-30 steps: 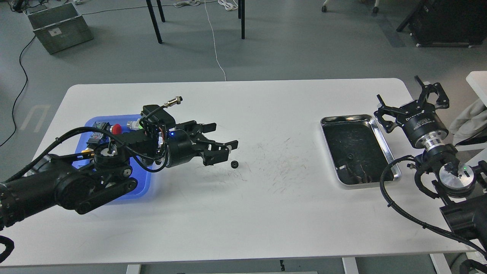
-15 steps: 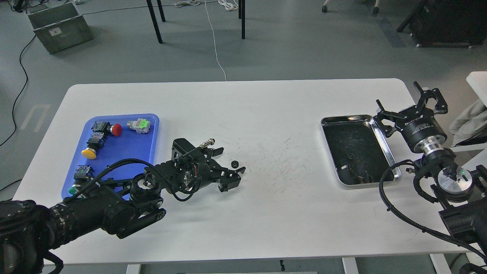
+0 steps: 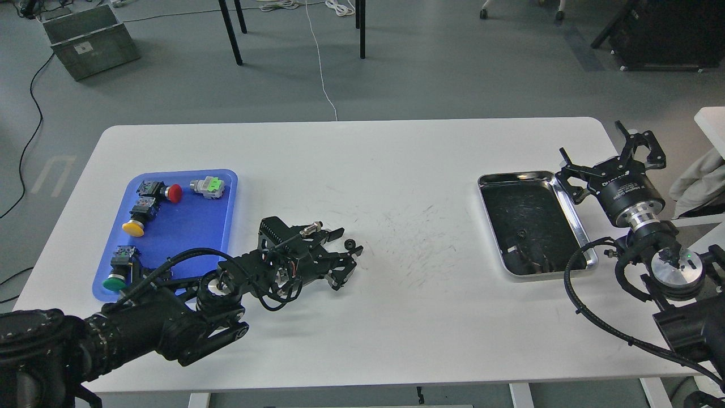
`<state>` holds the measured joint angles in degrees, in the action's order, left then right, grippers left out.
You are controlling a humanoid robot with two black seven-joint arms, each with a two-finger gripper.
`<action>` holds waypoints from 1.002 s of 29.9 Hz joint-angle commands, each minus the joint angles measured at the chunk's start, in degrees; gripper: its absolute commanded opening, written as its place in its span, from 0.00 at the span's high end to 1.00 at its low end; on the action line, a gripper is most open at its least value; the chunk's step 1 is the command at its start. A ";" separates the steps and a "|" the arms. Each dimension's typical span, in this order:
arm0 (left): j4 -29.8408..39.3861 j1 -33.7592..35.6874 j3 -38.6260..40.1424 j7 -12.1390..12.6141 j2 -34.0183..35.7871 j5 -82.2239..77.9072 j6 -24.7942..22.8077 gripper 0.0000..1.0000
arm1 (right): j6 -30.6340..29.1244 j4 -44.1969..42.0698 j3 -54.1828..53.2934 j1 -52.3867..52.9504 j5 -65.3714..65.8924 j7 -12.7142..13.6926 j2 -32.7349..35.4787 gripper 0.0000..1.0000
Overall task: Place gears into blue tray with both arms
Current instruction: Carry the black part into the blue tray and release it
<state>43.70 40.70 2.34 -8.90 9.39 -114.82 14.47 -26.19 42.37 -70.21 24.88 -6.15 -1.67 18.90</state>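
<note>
Left gripper (image 3: 343,256) lies low on the table (image 3: 396,317), fingers spread around the gear (image 3: 352,245) at its 1 o'clock. Centre the gear before clenching. Blue tray (image 3: 187,232) lies at 9 o'clock. Right gripper (image 3: 609,158) idles released

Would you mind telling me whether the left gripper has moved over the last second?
Yes. The left gripper has come down and toward the camera, off the blue tray, and now sits low around the gear.
</note>
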 commanded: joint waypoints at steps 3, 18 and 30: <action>0.42 -0.10 0.21 -0.07 0.28 0.12 0.21 0.94 | 0.00 0.08 0.07 0.17 0.00 0.00 0.00 0.01; 20.62 8.60 1.61 3.00 25.74 12.15 1.44 0.94 | 0.08 0.35 0.16 0.35 0.00 0.00 0.00 0.01; 16.52 -1.58 7.76 4.59 35.53 25.87 0.74 0.91 | 0.09 0.79 0.51 0.34 0.00 0.00 -0.09 0.01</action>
<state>63.47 42.76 7.40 -4.28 45.56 -90.02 15.47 -26.16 43.16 -69.71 25.14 -6.15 -1.67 18.81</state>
